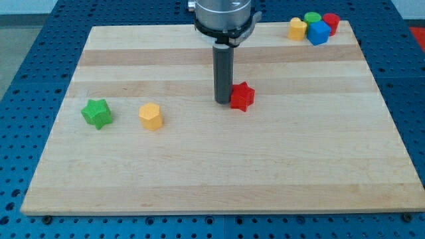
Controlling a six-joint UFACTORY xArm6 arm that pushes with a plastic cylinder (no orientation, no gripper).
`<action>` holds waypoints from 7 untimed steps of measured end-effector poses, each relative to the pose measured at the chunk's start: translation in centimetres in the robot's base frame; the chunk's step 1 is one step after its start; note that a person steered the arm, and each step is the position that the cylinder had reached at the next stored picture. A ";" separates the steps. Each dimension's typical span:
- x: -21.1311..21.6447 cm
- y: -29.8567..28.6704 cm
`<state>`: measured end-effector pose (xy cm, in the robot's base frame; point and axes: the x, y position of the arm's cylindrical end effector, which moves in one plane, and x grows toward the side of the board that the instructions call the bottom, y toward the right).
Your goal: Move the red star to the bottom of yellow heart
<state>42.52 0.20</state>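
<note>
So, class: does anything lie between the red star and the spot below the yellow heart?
Nothing visible does. The red star sits beside my tip; bare board separates it from the yellow heart at the view's top right.

Count on the desk: seven blocks showing.

Stars: two. One red star, one green star.

Yellow blocks: two. One hexagon-like yellow block near the view's left, one yellow heart in the cluster at the view's top right.

Cluster at top right: four pieces in all, the yellow heart, a green block, a blue block, a red block; shapes of the last three hard to make out.

Reds: two. Greens: two. Blues: one.

Rods: one, with my tip.
</note>
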 end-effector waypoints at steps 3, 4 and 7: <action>0.8 4.7; -3.6 6.3; -4.6 1.7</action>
<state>37.95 1.87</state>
